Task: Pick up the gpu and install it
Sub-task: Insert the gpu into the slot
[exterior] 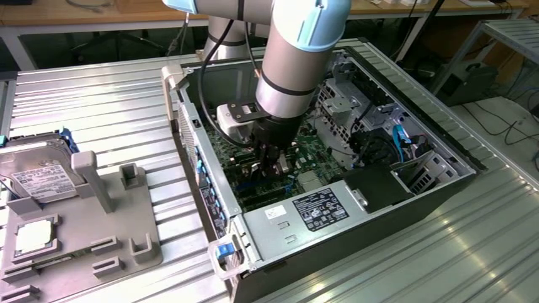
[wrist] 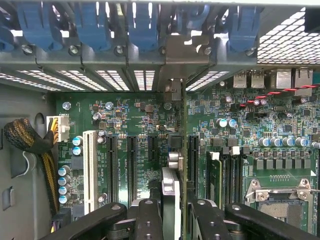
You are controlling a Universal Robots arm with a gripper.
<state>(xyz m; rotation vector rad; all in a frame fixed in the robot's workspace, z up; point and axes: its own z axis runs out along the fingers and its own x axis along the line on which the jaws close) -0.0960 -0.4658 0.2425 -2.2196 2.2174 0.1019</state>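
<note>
The big open computer case [exterior: 337, 189] lies on its side on the ribbed metal tabletop [exterior: 101, 101], and the arm [exterior: 295, 57] reaches straight down into it. Beside the case, toward the exterior view's left, a grey fixture tray [exterior: 126, 240] carries the hard drive [exterior: 38, 170] and the small square CPU chip [exterior: 35, 235]; both sit untouched, well apart from the work.

Inside the case, the gripper [wrist: 172, 210] hangs low over the green motherboard [wrist: 140, 150]. From the wrist view its dark fingers [wrist: 147, 220] are pinched on the gpu [wrist: 172, 165], which shows here edge-on: a thin upright card running away from the camera, with its silver end bracket [wrist: 175, 90] up against the rear slot openings of the chassis. In the exterior view the gripper [exterior: 271, 167] is buried among the boards and the card itself is hard to make out.

I judge the picking up is done and the installing is in hand: the card stands over the row of black expansion slots [wrist: 131, 165], seemingly lined up with one beside them, though I cannot tell whether its edge connector is already in or just above it. Seating it calls for a straight, even push downward with the card kept upright, and the bracket kept square to its opening under the blue retaining clips [wrist: 145, 25]. Any tilt could jam the connector against the slot's lip.
</note>
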